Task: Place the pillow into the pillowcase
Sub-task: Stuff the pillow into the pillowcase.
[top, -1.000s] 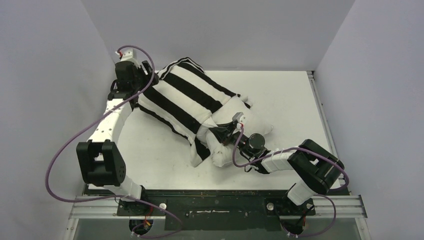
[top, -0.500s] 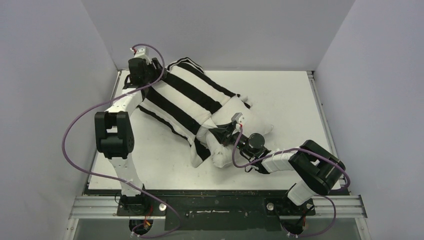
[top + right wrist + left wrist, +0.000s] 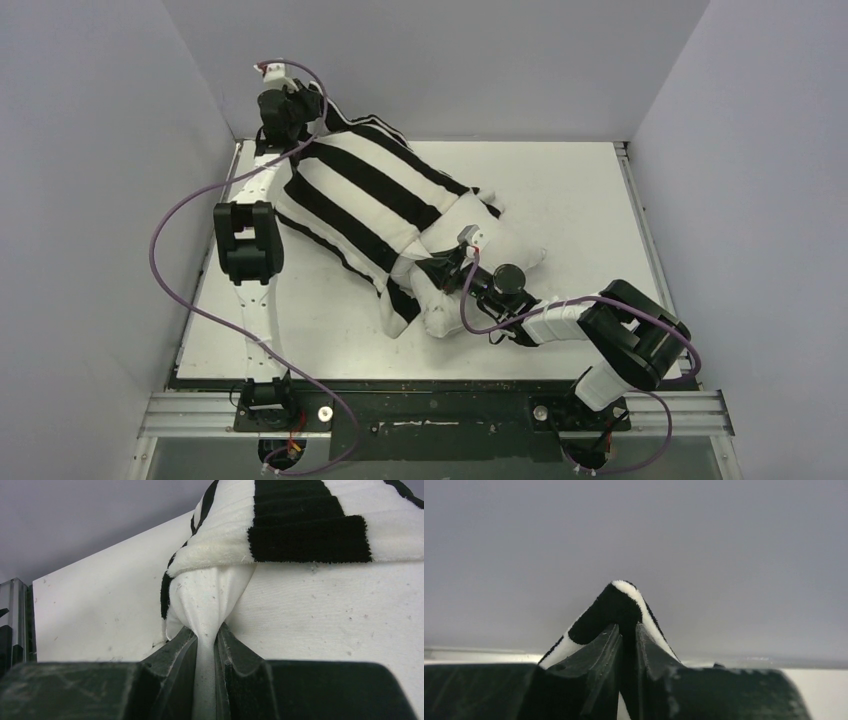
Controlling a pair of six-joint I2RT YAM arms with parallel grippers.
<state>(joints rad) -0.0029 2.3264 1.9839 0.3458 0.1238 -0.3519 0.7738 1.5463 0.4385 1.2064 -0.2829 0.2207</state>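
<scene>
The black-and-white striped pillowcase (image 3: 370,195) lies diagonally across the white table, with most of the pillow inside it. The pillow's plain off-white end (image 3: 505,250) sticks out at the lower right. At the far left corner, my left gripper (image 3: 303,108) is shut on the pillowcase's closed corner and holds it raised. The left wrist view shows that striped corner (image 3: 616,605) peaking above the gripper (image 3: 626,630). My right gripper (image 3: 455,272) is shut on a pinch of the pillow at the open end. In the right wrist view, white pillow fabric (image 3: 325,610) bunches into the gripper (image 3: 206,635), with the pillowcase hem (image 3: 310,535) just above.
The grey back wall (image 3: 450,70) and left wall (image 3: 120,200) stand close to the left gripper. A purple cable (image 3: 170,270) loops beside the left arm. The table's right edge (image 3: 630,200) and the metal rail (image 3: 440,412) at the near edge bound the surface.
My left arm reached toward the far left corner, its gripper shut on the pillowcase corner and lifted it. The right gripper kept its hold and shifted only slightly.
</scene>
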